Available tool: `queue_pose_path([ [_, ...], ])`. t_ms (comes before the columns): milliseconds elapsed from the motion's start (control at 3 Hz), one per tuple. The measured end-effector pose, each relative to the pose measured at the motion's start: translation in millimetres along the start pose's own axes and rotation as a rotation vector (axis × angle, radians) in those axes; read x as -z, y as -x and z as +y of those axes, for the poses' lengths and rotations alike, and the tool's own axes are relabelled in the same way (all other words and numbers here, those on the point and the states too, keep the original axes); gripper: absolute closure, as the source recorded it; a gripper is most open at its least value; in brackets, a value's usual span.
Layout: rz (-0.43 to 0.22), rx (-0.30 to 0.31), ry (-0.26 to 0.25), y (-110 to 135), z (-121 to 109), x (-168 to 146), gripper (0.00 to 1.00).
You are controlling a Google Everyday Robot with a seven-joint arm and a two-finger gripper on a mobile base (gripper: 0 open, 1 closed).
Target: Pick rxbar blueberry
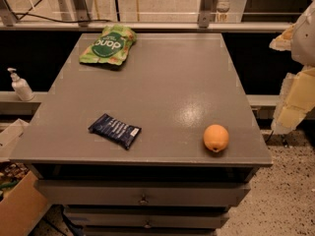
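Lying flat on matte grey table (167, 82) — rectangular navy rxbar blueberry (114, 130); pincer (295, 100) far right, state unclear.

We are seeing the rxbar blueberry (114, 131) lying front-left on the cabinet top (167, 77), the round fruit (216, 137) front-right, the pouch (108, 45) back-left, our gripper (294, 102) hanging beyond the right edge.

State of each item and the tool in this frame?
rxbar blueberry: lying flat, front left of the table, ungrasped.
green pouch: lying flat, far left corner.
orange fruit: resting near front right edge.
top drawer: closed.
pump bottle: upright, left of table.
tool: off the table's right side, away from every item.
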State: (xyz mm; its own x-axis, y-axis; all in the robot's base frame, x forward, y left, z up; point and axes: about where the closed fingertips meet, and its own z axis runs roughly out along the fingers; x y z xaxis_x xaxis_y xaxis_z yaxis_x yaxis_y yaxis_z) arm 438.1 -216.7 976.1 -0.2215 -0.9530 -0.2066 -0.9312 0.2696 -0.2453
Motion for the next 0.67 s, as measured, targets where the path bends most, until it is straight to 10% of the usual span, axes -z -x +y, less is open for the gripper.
queue_pose_path([
  [667,-0.045,0.018,0.018,16,6,-7,0.00],
])
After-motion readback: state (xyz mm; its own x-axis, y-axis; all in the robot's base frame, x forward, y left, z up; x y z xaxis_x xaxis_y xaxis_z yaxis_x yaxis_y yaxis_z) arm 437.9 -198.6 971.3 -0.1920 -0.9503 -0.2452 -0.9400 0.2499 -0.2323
